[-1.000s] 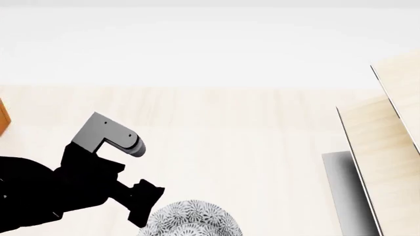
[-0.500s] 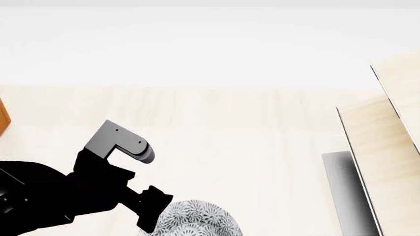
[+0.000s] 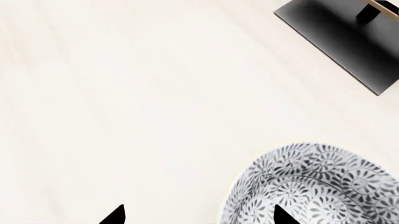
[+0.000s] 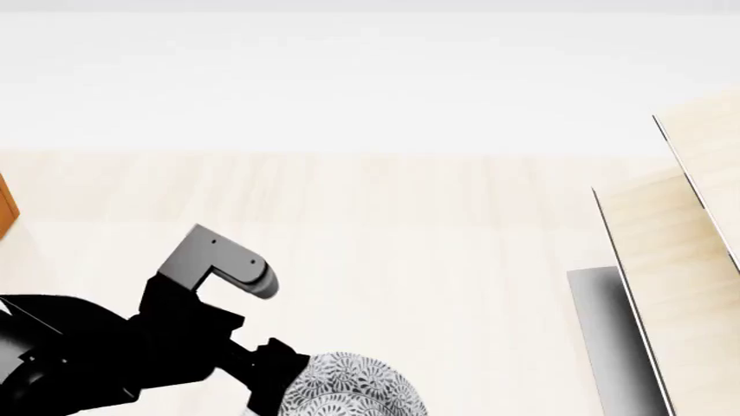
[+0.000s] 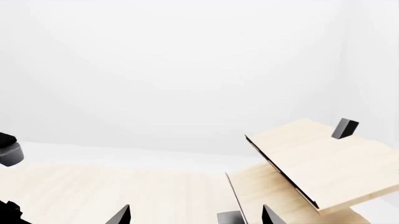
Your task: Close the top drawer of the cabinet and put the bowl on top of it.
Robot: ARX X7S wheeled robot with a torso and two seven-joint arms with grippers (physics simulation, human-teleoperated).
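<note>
Sitting on the pale wood counter [image 4: 463, 225], the bowl [image 4: 347, 390] shows at the bottom edge of the head view, white with a fine grey floral pattern, partly cut off by the frame. The left pincer [image 3: 196, 215] has its two dark fingertips [image 3: 115, 215] spread wide: one tip lies over the bowl's patterned inside and the other over bare counter beside the rim; whether either touches the bowl cannot be told. In the head view the black left arm [image 4: 104, 355] reaches in from the left. A sliver of the orange-brown cabinet [image 4: 6, 208] shows at the far left edge, well apart from the bowl; its top drawer is out of sight. To the right stands the pale wood slanted rack [image 4: 671, 260] on its black base [image 3: 349, 37]. The right pincer [image 5: 193, 215] is also spread, holding nothing.
</note>
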